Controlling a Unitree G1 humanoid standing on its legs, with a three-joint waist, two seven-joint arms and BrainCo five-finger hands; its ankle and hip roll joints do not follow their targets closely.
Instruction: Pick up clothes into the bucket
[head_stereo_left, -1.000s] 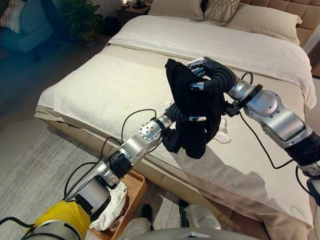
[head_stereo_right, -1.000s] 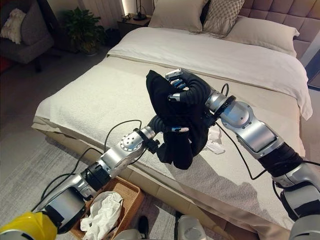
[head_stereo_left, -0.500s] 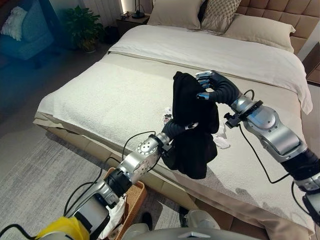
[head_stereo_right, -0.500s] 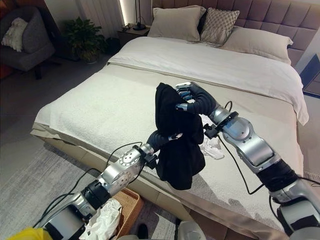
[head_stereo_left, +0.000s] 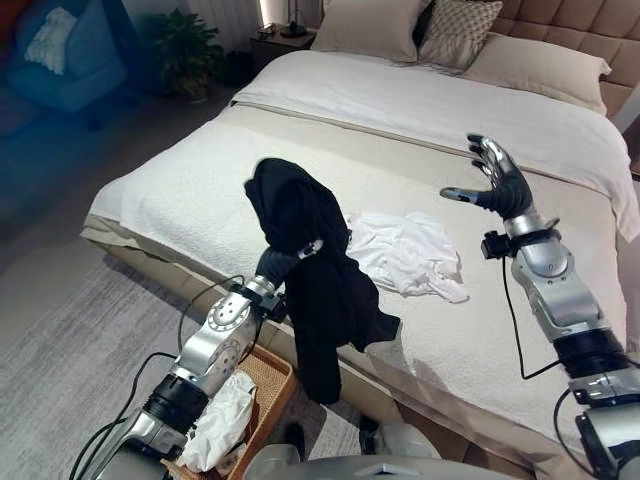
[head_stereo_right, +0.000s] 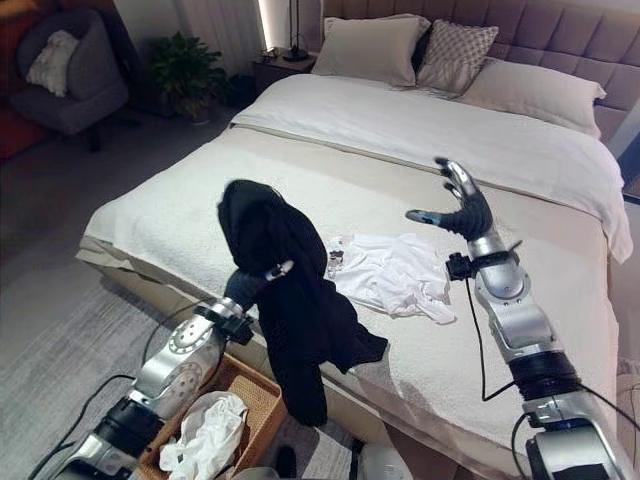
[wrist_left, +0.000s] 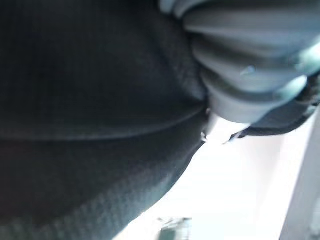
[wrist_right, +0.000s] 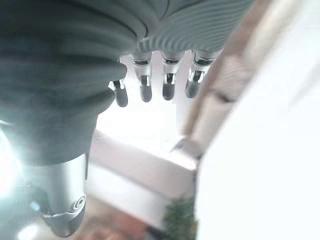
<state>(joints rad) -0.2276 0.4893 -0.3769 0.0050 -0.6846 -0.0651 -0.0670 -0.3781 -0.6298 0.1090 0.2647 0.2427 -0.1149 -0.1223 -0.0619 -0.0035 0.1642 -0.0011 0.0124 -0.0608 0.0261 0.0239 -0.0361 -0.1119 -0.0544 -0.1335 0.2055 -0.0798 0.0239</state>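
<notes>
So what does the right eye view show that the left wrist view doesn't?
Right eye view: the bed, the white garment on it, the basket on the floor, and the open right robot hand above the bed. Left wrist view: the ribbed cover of the left robot hand, very close. Both: the black garment held by the left robot hand.
</notes>
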